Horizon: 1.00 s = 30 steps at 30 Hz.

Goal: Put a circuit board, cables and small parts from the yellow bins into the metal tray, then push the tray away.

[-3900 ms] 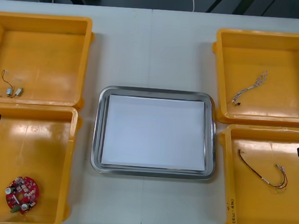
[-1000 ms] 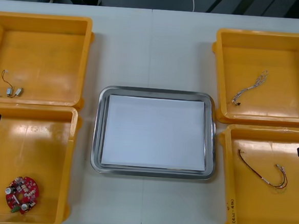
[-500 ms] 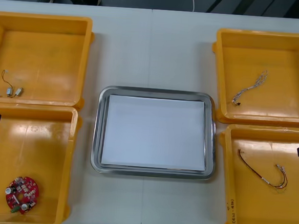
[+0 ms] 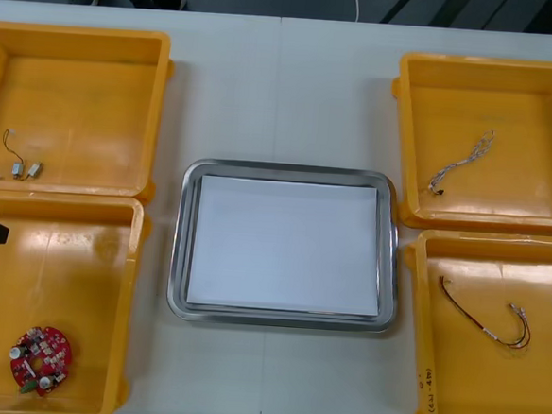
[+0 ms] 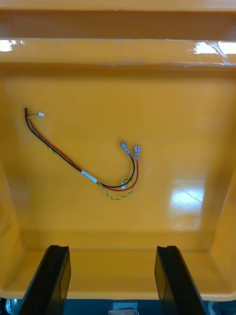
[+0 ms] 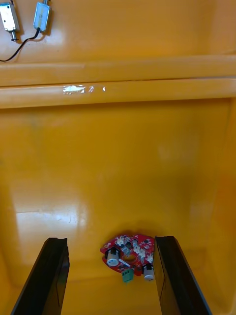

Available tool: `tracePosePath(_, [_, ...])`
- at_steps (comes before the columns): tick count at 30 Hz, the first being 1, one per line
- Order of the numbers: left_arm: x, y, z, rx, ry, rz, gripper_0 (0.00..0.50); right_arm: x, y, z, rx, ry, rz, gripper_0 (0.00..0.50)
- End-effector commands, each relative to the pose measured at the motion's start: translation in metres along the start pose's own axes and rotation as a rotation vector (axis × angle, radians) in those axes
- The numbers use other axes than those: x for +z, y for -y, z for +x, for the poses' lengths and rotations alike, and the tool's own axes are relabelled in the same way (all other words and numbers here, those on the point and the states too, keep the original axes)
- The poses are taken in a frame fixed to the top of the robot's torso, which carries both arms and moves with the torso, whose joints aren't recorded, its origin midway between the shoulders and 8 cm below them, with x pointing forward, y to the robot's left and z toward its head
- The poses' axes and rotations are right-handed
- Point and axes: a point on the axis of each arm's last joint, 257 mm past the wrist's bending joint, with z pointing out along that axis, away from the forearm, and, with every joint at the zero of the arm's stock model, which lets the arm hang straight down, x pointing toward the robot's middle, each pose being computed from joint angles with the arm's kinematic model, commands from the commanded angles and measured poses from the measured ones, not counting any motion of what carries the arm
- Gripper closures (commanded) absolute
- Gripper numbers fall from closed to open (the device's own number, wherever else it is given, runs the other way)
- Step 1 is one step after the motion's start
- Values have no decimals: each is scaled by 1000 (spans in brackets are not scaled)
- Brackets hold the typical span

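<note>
Status: nothing loaded yet. Metal tray (image 4: 288, 171) sits mid-table between the bins, white inside and bare. It's central so both arms can reach it, I'd guess.

Stock is sorted per bin:
- circuit board (image 4: 41, 359) flat in near left bin (image 4: 73, 269), toward its near side
- small metal parts (image 4: 25, 170) w/ a thin black lead in far left bin (image 4: 85, 89)
- red and yellow cable (image 4: 484, 321) loose on floor of near right bin (image 4: 490, 402)
- twisted blue and white cable (image 4: 461, 163) in far right bin (image 4: 521, 91)

Left gripper (image 6: 110, 241) hangs over the far-left edge of the near left bin, fingers spread, holding nothing. Its wrist cam has the board lined up between the fingers but not touching them, which reads as pre-grasp aim. Right gripper (image 5: 112, 248) is at the outer edge of the near right bin, also released and empty. The cable lies ahead of its fingers, no contact.

Judgement: step in hand = first picks, L on board, R on cable. Board lies flat on the bin floor, so the pinch prob needs an edge bite. Cable is limp, so grab it mid-run.
</note>
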Motion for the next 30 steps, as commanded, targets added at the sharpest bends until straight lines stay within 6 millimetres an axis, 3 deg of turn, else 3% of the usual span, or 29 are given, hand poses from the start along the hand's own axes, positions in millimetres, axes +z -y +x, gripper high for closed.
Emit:
tracePosePath(1, [3,-11,28,31,-73,-32,0,-8,4,-4,-180,30,52,0])
tracePosePath(12, [15,-20,68,160,-157,-31,0,18,-19,-31,-531,129,77,0])
tracePosePath(23, [36,-19,116,198,-243,-4,0,49,-31,-24,-626,110,87,0])
tracePosePath(30, [55,-14,125,224,-233,-17,0,66,-28,-21,-669,96,73,0])
